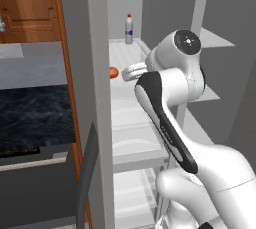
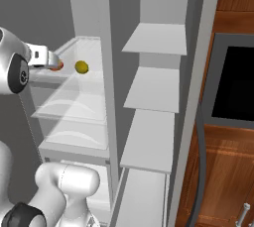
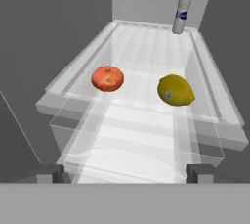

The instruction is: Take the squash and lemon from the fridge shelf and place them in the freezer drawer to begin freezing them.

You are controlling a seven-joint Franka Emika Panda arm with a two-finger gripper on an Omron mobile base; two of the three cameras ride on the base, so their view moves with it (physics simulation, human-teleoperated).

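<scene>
Progress: nothing moved yet. I see the end effector (image 3: 126, 173) released and empty, fingers spread. The squash (image 3: 107, 78) sits ahead to its left, the lemon (image 3: 176, 90) ahead to its right, both on the fridge shelf (image 3: 146, 47). Both transfers to the freezer drawer remain.

A small bottle (image 3: 183, 9) (white, with a red cap and a dark blue label) stands upright at the far back of the fridge interior. Translucent curved-front bins (image 2: 79, 117) sit stacked lower down, and plain white door shelves (image 2: 151, 89) step down alongside. A wooden cabinet (image 1: 30, 8) hangs above a dark marbled table (image 1: 35, 115). A black oven window (image 2: 235, 82) is set in wood panelling.
</scene>
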